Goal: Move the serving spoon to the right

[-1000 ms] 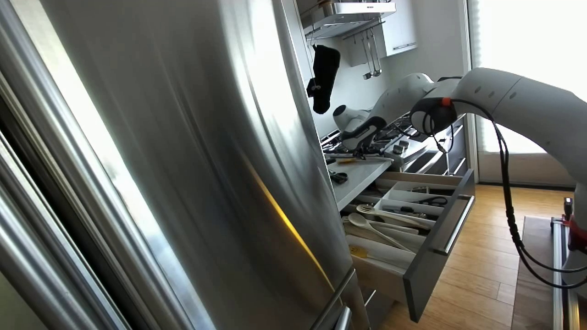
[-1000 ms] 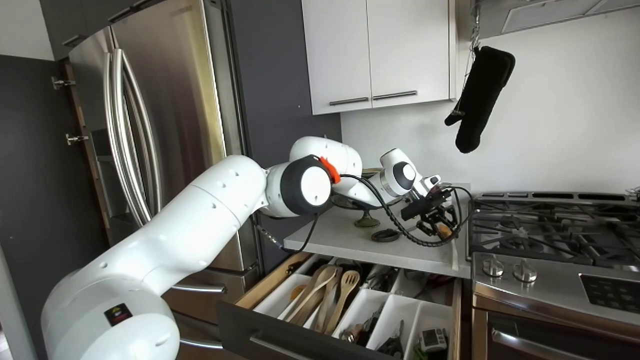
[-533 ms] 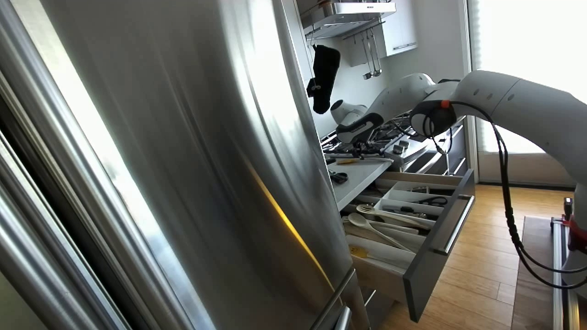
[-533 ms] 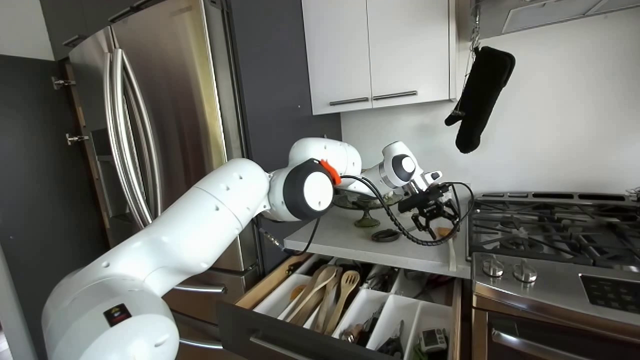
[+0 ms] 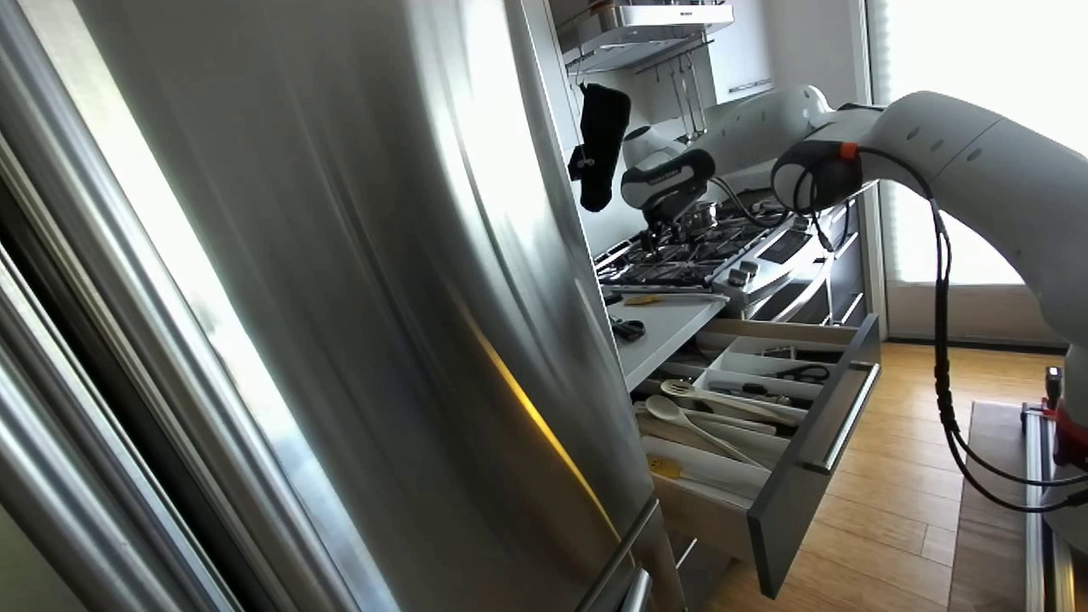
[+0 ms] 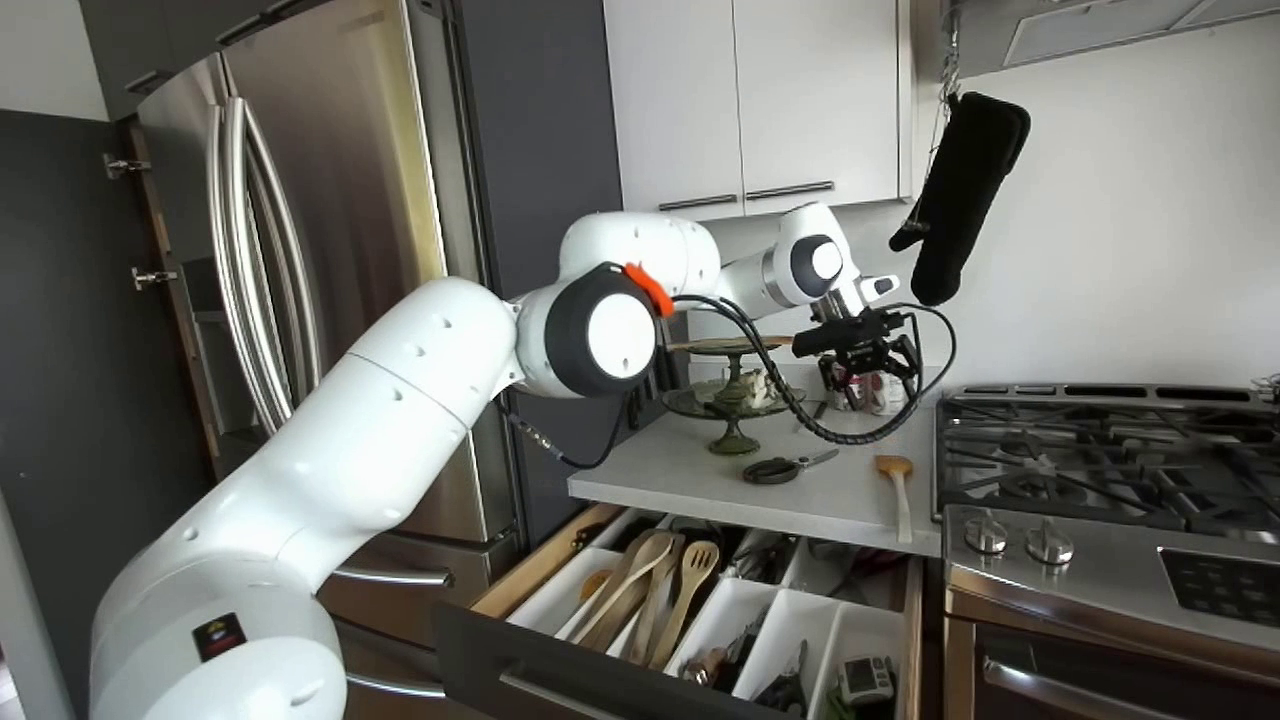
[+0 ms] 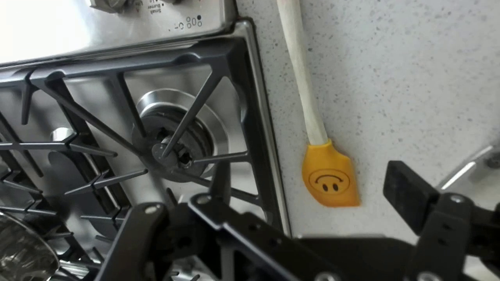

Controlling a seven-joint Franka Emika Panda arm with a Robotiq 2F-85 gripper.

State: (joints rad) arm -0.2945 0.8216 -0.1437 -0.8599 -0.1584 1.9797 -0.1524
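Note:
The serving spoon [image 7: 331, 179] looks like a spatula, with a flat yellow-orange head printed with a smiley face and a pale handle. It lies flat on the light counter close beside the stove, head toward the wall and handle toward the front edge; an exterior view shows the serving spoon [image 6: 893, 465] whole. Above the counter, apart from the spoon, hovers my gripper [image 6: 872, 385]. In the wrist view the gripper [image 7: 314, 183] has its fingers spread wide, and only air is between them. The spoon's head appears below that gap.
The gas stove [image 6: 1040, 470] borders the counter on one side. Scissors [image 6: 772, 470], a green cake stand [image 6: 735, 440] and cans [image 6: 887, 393] stand or lie on the counter. Below, a drawer [image 6: 600, 690] is pulled out, holding several utensils. A black oven mitt [image 6: 965, 200] hangs nearby.
My gripper was down at the spoon's head a second ago. It has risen well clear of the counter, its fingers now wide apart. The spoon has stayed lying beside the stove.

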